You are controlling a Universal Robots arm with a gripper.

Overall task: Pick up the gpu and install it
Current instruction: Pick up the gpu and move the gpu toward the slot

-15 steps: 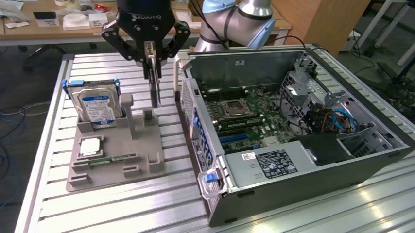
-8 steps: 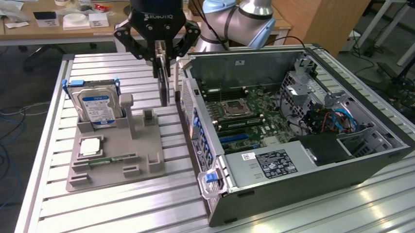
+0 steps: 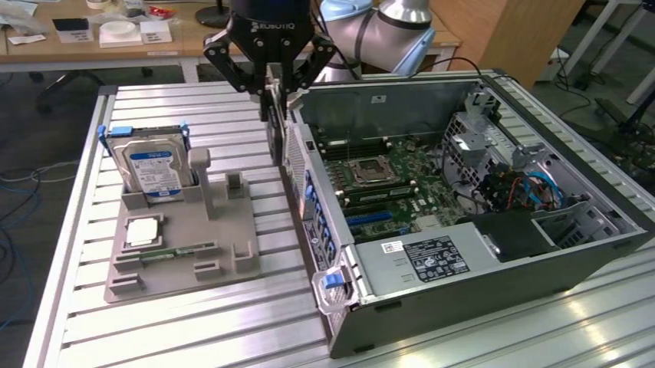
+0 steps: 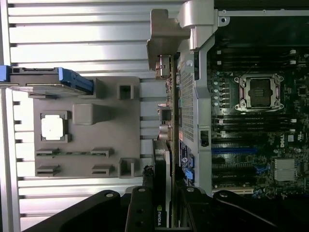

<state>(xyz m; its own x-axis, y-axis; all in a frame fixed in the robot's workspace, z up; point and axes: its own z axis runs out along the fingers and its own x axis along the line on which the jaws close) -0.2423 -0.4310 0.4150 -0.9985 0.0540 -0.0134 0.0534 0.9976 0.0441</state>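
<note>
Black claw (image 3: 274, 107) is pinched nearly shut on the thin gpu (image 3: 275, 146); the card hangs on its edge, up in the air, just outside the computer case (image 3: 440, 299) wall; it could bump that wall and twist loose.

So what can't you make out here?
- Faces of the gpu: edge-on in both views; the gripper covers its upper part in the exterior view.
- Label text on the hard drive: too small, exterior view.
- The robot arm: cut off by the exterior view's top edge.
- The computer case: partly cut off at the picture edge, wrist view.
</note>
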